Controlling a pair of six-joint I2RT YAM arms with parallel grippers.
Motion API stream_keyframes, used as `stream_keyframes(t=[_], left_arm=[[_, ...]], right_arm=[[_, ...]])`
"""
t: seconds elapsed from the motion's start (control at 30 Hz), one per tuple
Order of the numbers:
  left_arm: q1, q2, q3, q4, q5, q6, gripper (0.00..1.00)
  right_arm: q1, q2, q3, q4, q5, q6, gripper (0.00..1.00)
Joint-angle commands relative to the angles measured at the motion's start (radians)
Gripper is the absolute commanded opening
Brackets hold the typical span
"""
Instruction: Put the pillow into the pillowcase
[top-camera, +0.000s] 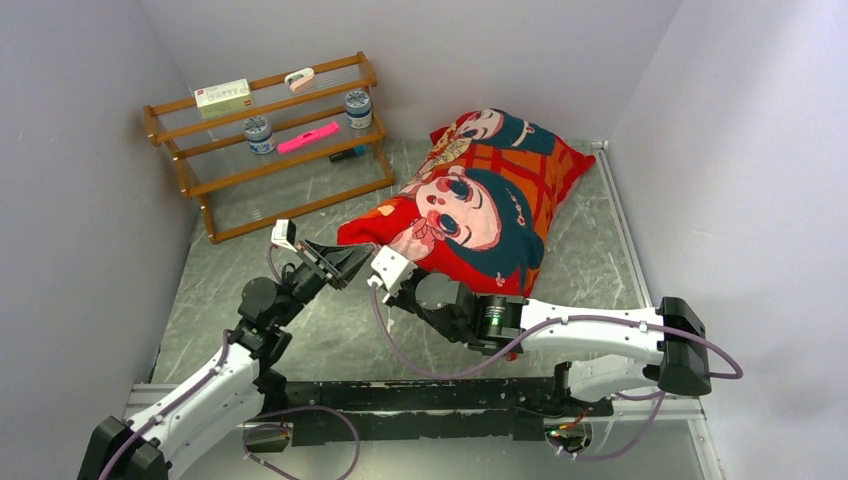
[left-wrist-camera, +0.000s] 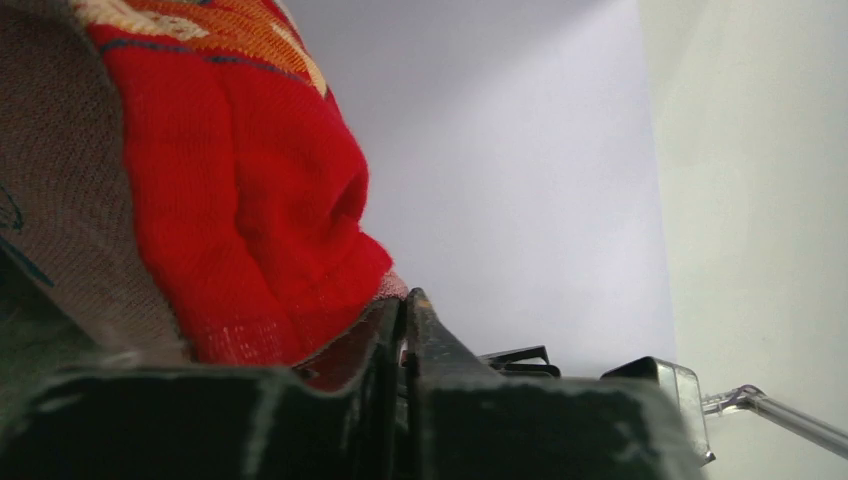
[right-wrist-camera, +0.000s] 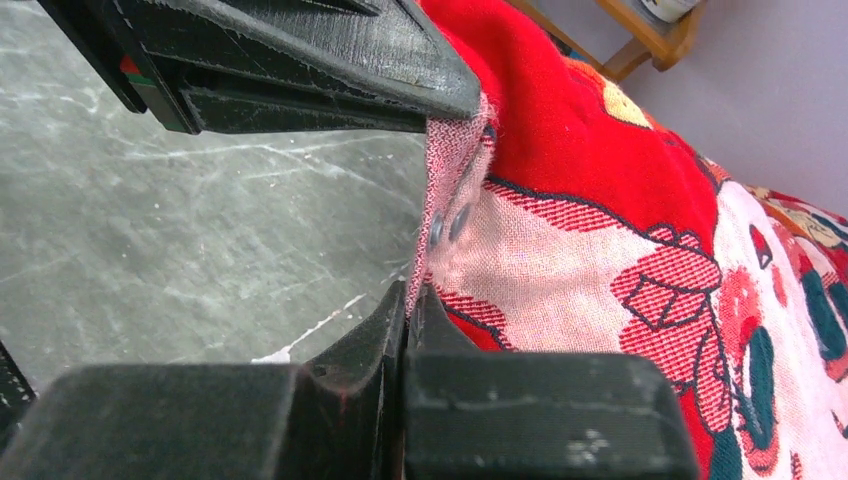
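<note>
Both left hand (left-wrist-camera: 405, 300), right hand (right-wrist-camera: 408, 300) pinch pillowcase (top-camera: 480, 200); box (top-camera: 222, 95) label unreadable.

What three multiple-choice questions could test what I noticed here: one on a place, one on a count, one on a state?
1. Where on the table does the wooden rack stand?
A. back left corner
B. front right corner
C. dead centre

2. How many small jars sit on the rack?
A. none
B. two
C. five

3. How are the left claw and the right claw?
A. both wide open
B. both shut on the edge of the pillowcase
C. one holds a jar

Answers:
1 A: the overhead view shows the rack against the far left walls.
2 B: two blue-labelled jars show among the rails.
3 B: each wrist view shows closed fingers pinching the red fabric.
</note>
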Motion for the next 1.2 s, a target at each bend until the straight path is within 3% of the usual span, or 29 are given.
stream_keyframes(t=[0.0,0.07,0.17,0.37,0.53,0.73,0.97,1.17], left_arm=[[0.000,-0.068,0.079,-0.075,-0.015,-0.072,0.16],[0.000,-0.095,0.107,-0.230,-0.016,-0.054,0.31],[0.000,-0.149,0.139,-0.476,-0.035,-0.041,0.46],[0.000,-0.217,0.215,-0.820,-0.112,-0.007,0.59],[0.000,-0.196,0.291,-0.949,-0.142,0.012,0.60],[0.001,-0.124,0.297,-0.844,-0.088,-0.045,0.56],[0.000,-0.084,0.315,-0.784,-0.060,-0.045,0.43],[0.000,-0.090,0.335,-0.808,-0.083,-0.041,0.44]], right_arm=[[0.002,-0.048,0.007,0.179,-0.063,-0.001,0.00],[0.002,-0.043,0.009,0.214,-0.056,-0.009,0.00],[-0.001,-0.035,0.005,0.261,-0.020,-0.026,0.00],[-0.006,-0.026,0.009,0.282,-0.011,-0.043,0.00],[-0.006,-0.021,0.017,0.279,-0.020,-0.043,0.00],[-0.005,-0.001,0.033,0.271,-0.025,-0.038,0.00],[-0.005,0.006,0.040,0.264,-0.028,-0.032,0.00],[-0.005,0.011,0.043,0.260,-0.033,-0.027,0.00]])
